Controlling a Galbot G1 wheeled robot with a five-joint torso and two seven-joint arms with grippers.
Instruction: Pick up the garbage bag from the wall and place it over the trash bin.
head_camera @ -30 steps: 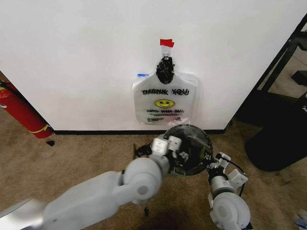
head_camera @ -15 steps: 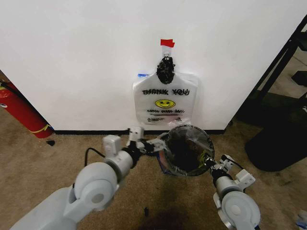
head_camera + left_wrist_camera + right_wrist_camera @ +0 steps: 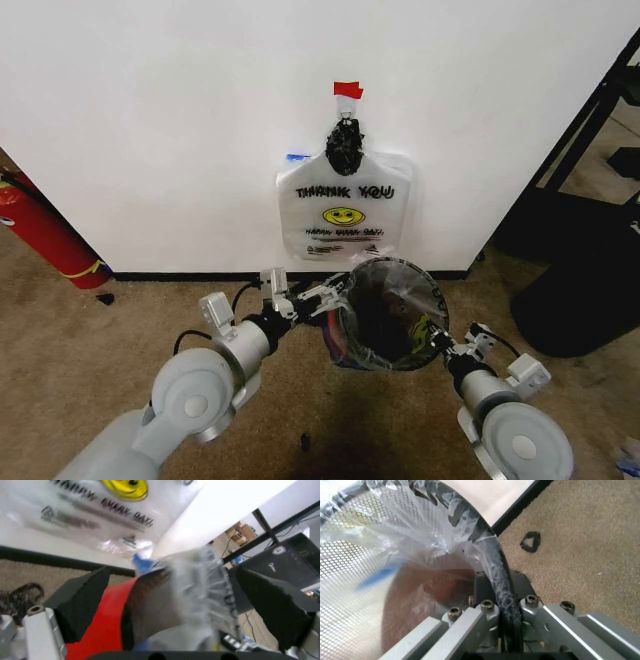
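Your right gripper [image 3: 443, 347] clamps the trash bin [image 3: 388, 313] rim at 4 o'clock through the garbage bag [image 3: 410, 528]; your left gripper [image 3: 322, 296], jaws apart, is in the air at 9 o'clock, over brown carpet [image 3: 100, 340] below a white wall [image 3: 160, 120].

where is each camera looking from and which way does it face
Head: from the robot's head, forward and down at the wall, the hanging bag and the bin; both arms show, left gripper and right gripper at the bin.
Left wrist: from low beside the bin, toward the wall; its dark pads frame it.
Right wrist: on the bin's rim; its fingers clamp the rim.
Shared: the bin with the garbage bag over it.
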